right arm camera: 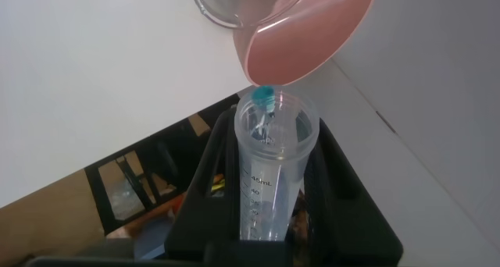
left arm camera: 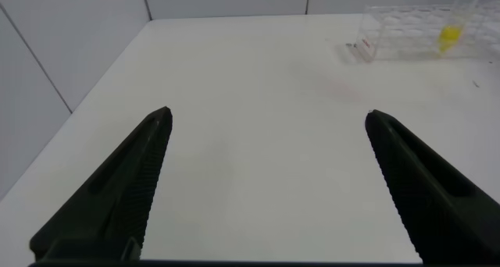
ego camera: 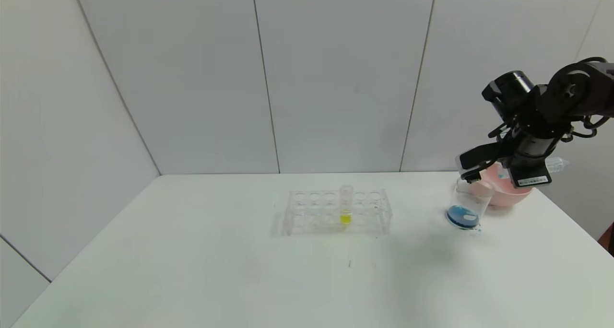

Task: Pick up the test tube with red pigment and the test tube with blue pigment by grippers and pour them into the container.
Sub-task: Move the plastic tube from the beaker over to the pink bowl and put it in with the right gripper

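Note:
My right gripper [ego camera: 508, 169] hangs above the pink bowl [ego camera: 508, 196] at the table's far right. It is shut on the test tube with blue pigment [right arm camera: 269, 173], tipped over and nearly empty, with a blue drop at its mouth. The tube's end sticks out beside the gripper [ego camera: 559, 165]. In the right wrist view the gripper [right arm camera: 273, 130] holds the mouth just short of the bowl's rim [right arm camera: 312, 33]. The container [ego camera: 465, 208], a glass beaker with blue liquid at its bottom, stands left of the bowl; its edge shows in the right wrist view [right arm camera: 223, 5]. The test tube with red pigment is out of view. My left gripper [left arm camera: 266, 115] is open and empty over bare table.
A clear tube rack [ego camera: 336, 212] stands mid-table with a yellow-liquid tube [ego camera: 345, 208] upright in it; both show in the left wrist view, rack [left arm camera: 406, 37] and tube [left arm camera: 449, 34]. The table's right edge lies close behind the bowl. Grey panels wall in the back and left.

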You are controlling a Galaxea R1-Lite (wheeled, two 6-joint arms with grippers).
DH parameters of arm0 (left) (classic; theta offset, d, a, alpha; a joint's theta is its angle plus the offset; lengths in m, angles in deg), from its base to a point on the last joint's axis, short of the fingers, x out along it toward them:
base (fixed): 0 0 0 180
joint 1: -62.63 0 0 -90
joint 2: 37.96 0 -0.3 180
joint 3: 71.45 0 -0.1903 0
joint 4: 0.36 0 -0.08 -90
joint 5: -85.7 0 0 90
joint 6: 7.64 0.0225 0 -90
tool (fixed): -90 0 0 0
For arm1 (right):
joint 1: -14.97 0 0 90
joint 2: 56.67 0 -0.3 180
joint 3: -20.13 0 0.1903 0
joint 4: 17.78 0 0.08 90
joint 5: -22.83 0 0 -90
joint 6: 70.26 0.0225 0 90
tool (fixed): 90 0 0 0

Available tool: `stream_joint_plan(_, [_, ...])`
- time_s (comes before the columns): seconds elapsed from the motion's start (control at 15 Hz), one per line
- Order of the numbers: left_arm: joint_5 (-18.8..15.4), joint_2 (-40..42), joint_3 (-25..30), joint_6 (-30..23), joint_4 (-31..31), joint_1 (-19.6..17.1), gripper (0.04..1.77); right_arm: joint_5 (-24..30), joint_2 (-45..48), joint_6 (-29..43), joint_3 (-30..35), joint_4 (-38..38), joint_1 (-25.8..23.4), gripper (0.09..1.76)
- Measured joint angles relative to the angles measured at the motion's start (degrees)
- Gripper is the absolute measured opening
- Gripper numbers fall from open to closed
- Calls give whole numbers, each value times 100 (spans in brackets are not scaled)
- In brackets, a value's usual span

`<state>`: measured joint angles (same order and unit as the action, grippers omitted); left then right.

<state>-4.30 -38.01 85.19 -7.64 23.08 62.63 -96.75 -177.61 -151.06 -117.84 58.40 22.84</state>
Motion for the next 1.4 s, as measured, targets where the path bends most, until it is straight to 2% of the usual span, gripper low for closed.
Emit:
stream_joint_plan(0.2, [0, 0, 0, 0, -2, 0, 176, 69, -12, 44, 0, -73, 35, 52])
stream_joint_plan(0.33, [0, 0, 0, 0, 0, 0, 176, 457, 18, 118, 0, -162, -44, 52])
stream_joint_plan(0.4, [0, 0, 0, 0, 0, 0, 176, 806, 57, 145, 0, -208, -138, 52])
stream_joint_plan(0.6, [0, 0, 0, 2, -2, 0, 176, 2411, 280, 305, 0, -510, -606, 52])
stream_joint_plan(0.67, [0, 0, 0, 0, -2, 0, 176, 3037, 366, 572, 0, -622, -755, 52])
stream_joint_plan(0.87, [0, 0, 0, 0, -2, 0, 176, 4562, 527, 2336, 0, -1369, -928, 52])
stream_joint_plan(1.0, [0, 0, 0, 0, 0, 0, 176, 5201, 568, 3838, 5, -2253, -906, 52])
stream_joint_plan(1.13, [0, 0, 0, 0, 0, 0, 176, 5414, 595, 5396, 79, -3298, -823, 52])
stream_joint_plan(1.27, [0, 0, 0, 0, 0, 0, 176, 5441, 621, 6622, 240, -4289, -752, 52])
stream_joint_plan(1.4, [0, 0, 0, 0, -5, 0, 176, 5177, 724, 7207, 664, -4792, -730, 52])
